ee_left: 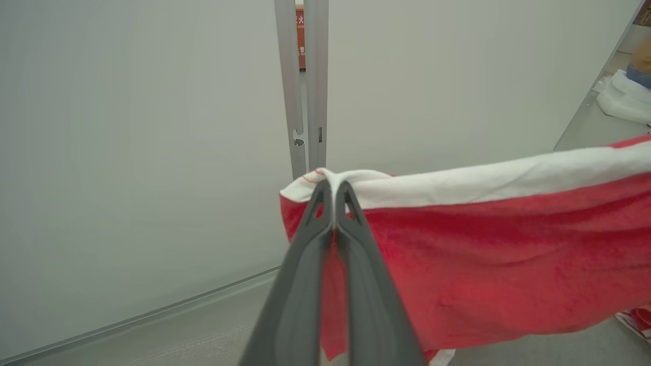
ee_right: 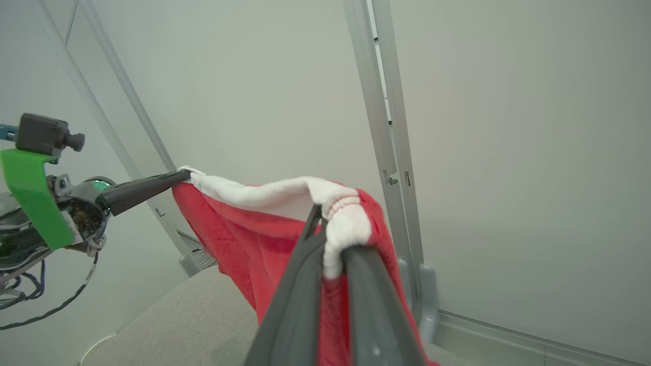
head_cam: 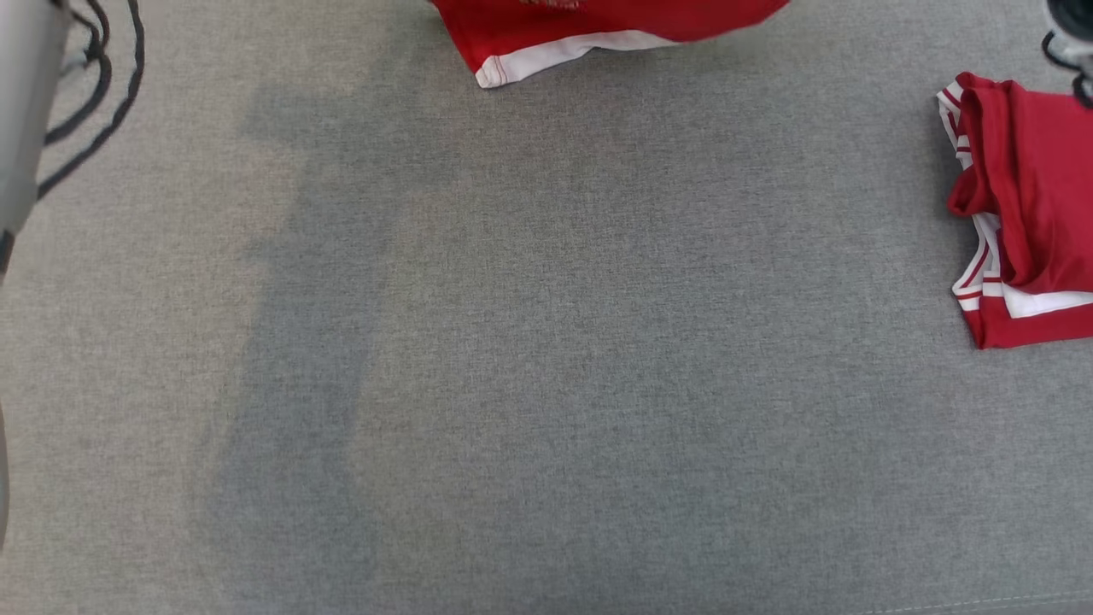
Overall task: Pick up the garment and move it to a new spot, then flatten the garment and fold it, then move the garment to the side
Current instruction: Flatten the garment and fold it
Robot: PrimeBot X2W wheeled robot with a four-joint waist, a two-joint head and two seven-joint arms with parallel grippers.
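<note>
The garment [ee_left: 483, 244] is red with a white hem band and hangs stretched in the air between my two grippers. My left gripper [ee_left: 333, 185] is shut on one corner of the white hem. My right gripper [ee_right: 330, 218] is shut on the hem's other bunched corner. In the right wrist view the left gripper [ee_right: 180, 175] pinches the far end of the garment [ee_right: 239, 229], which sags between the two grips. In the head view the garment's lower edge [head_cam: 598, 26] dangles over the far part of the grey fabric surface [head_cam: 546, 384].
A second red and white garment [head_cam: 1033, 205] lies folded at the surface's right edge. My pale left forearm with black cables [head_cam: 21, 111] is at the upper left. White wall panels and a grey post [ee_left: 305, 86] stand behind.
</note>
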